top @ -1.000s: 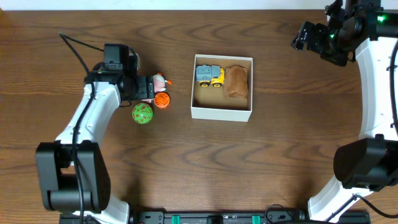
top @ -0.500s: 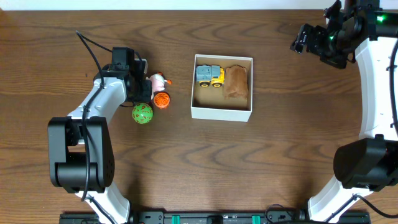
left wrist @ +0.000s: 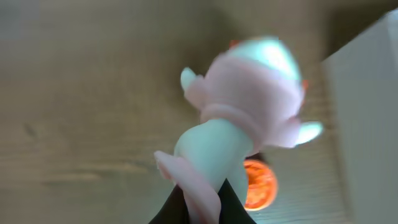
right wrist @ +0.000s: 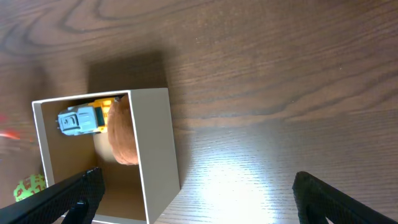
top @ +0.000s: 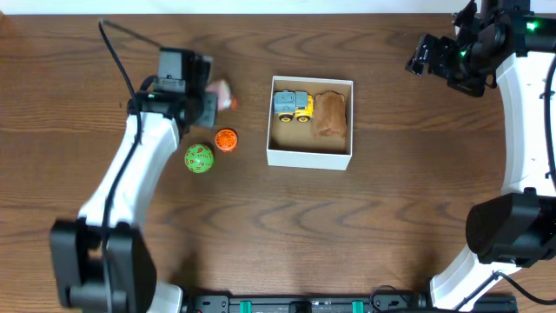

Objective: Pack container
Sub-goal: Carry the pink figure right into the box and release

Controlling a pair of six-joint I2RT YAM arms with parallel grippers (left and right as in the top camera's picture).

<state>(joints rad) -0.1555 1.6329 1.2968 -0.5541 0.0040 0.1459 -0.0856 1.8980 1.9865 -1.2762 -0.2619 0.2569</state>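
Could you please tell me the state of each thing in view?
Container: open, lidless, holding two things.
Truck: inside container.
Brown lump: inside container.
Pink toy: clamped, blurred.
Orange ball: loose on table.
Green ball: loose on table.
Left gripper: shut on pink toy.
Right gripper: open, empty.

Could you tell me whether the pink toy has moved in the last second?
Yes. The pink toy, held by the left gripper, has moved away from the orange ball, toward the table's far edge.
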